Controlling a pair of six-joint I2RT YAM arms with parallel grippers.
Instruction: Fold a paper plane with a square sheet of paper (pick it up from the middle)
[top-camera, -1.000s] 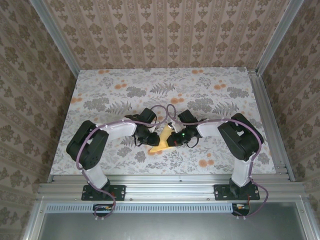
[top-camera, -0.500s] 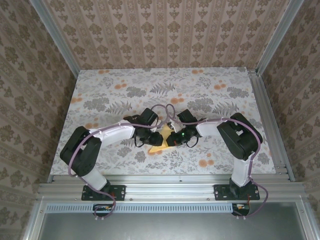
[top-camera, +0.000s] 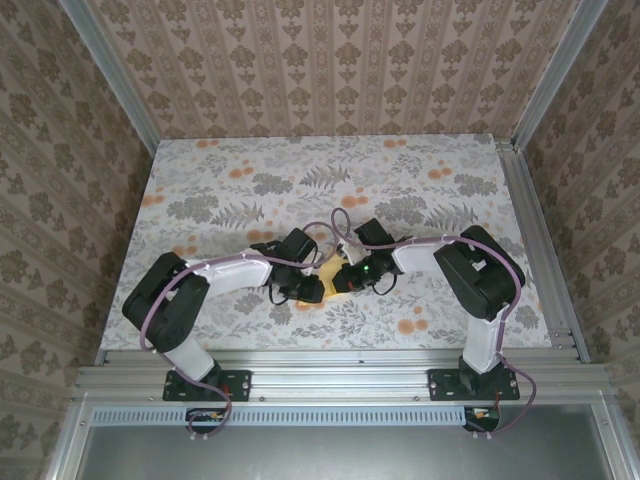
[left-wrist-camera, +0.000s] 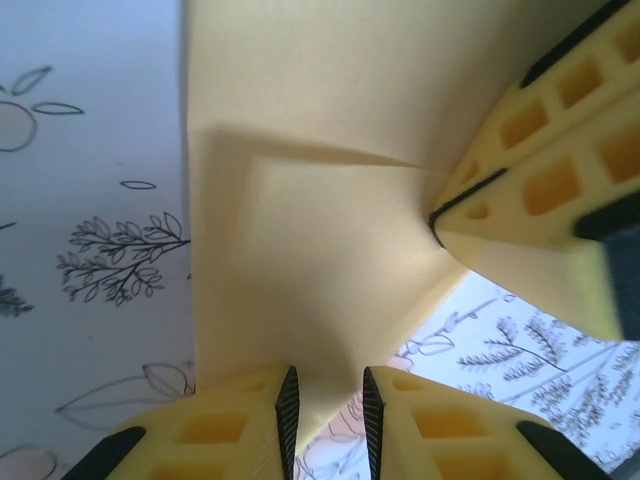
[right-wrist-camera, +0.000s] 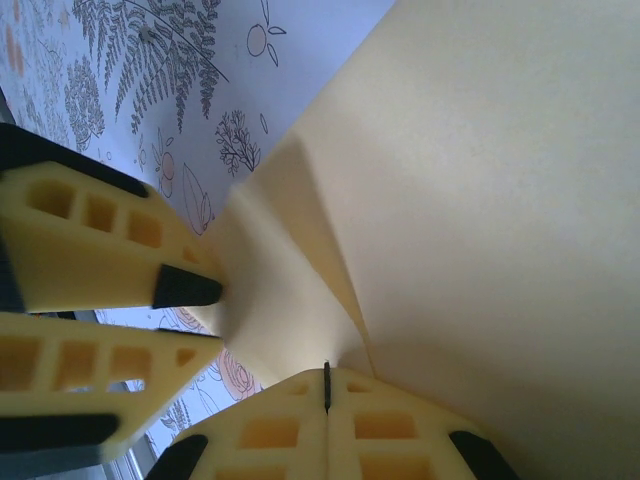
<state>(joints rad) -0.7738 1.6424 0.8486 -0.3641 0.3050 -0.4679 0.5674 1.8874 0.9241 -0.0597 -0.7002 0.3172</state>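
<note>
The pale-yellow sheet of paper (top-camera: 327, 273) is folded, with raised creases, and is held by my right gripper above the flowered cloth. The arms hide most of it from above, so I cannot tell whether it has a paper plane's shape. My right gripper (right-wrist-camera: 326, 368) is shut on one folded edge of the paper (right-wrist-camera: 480, 200). It also shows at the right of the left wrist view, as right gripper (left-wrist-camera: 436, 214). My left gripper (left-wrist-camera: 329, 376) stands narrowly open around a corner of the paper (left-wrist-camera: 300, 230). Its left pad touches the paper, and cloth shows beside the right pad.
The flowered cloth (top-camera: 250, 180) covers the table, with room behind and beside the arms. Aluminium rails (top-camera: 535, 240) edge the right side and the front. Papered walls close in the back and both sides. The two grippers (top-camera: 330, 280) nearly touch.
My left arm has shifted slightly toward the front, bringing its gripper over the paper and hiding more of it. Its jaws have narrowed slightly. The right arm has stayed in place.
</note>
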